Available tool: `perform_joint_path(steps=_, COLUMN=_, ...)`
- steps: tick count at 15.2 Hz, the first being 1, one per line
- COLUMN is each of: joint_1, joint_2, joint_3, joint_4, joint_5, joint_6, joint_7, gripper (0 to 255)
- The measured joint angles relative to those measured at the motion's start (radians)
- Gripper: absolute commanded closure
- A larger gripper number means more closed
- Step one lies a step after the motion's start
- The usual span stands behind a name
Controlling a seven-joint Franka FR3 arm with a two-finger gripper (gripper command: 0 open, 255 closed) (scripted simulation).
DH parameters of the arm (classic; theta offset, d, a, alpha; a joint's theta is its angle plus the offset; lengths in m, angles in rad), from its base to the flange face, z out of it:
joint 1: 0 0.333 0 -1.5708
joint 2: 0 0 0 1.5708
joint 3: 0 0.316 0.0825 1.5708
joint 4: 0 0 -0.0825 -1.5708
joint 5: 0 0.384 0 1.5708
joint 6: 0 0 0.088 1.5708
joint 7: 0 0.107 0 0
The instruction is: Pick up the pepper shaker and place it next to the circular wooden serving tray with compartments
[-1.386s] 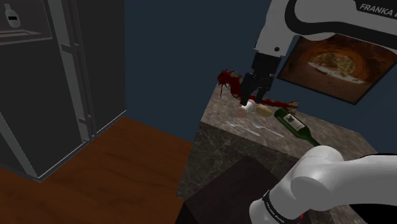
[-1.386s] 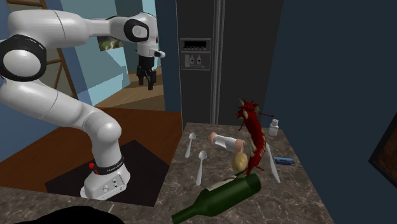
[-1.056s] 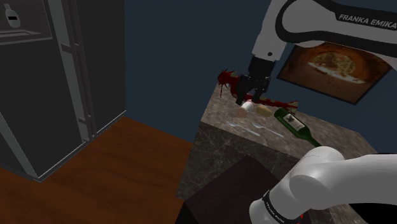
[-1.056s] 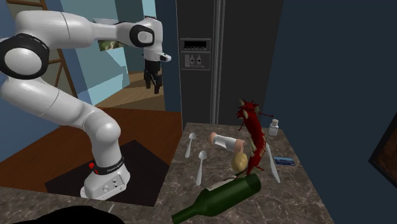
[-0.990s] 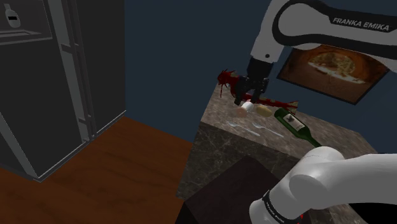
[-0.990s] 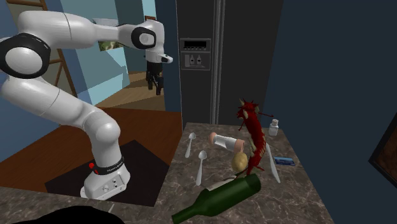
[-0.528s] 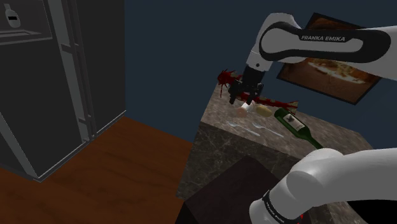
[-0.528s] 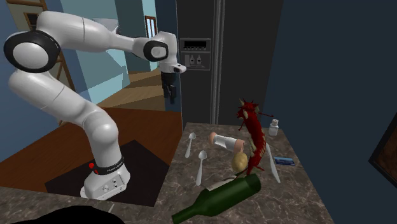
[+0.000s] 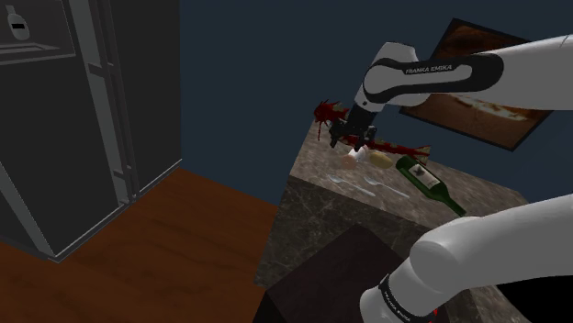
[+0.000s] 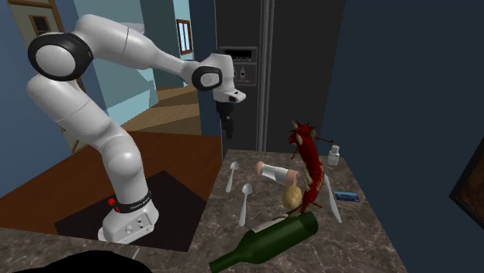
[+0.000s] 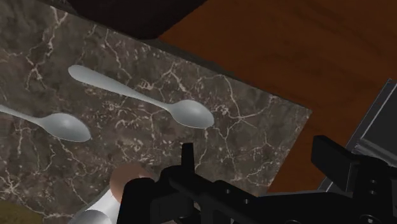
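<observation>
One pepper shaker (image 10: 333, 157) lies below the pincer (image 10: 228, 126).

The gripper (image 10: 227, 124) is shown above a corner of the marbled counter (image 10: 361, 236), where spoons (image 10: 233, 177) and a green bottle (image 10: 267, 242) are laid.

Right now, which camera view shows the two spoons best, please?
The wrist view: both spoons lie large on the veined counter. The second exterior view shows them small; the shoulder view, as faint slivers.

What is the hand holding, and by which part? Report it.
Nothing is held. The hand hangs open above the veined counter, near a spoon, and clasps nothing.
</observation>
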Motion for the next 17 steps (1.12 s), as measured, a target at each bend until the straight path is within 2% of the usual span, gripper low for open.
perform_joint_path(steps=10, joint_1=-0.109, joint_2=0.225, joint_3=-0.09, joint_4=0.042, joint_5=-0.022, joint_6=0.293, joint_7=0.083, gripper=0)
perform_joint_path(steps=17, joint_1=-0.175, joint_2=0.384, joint_3=-0.164, joint_4=0.101, joint_5=0.01, joint_6=0.466, joint_7=0.112, gripper=0)
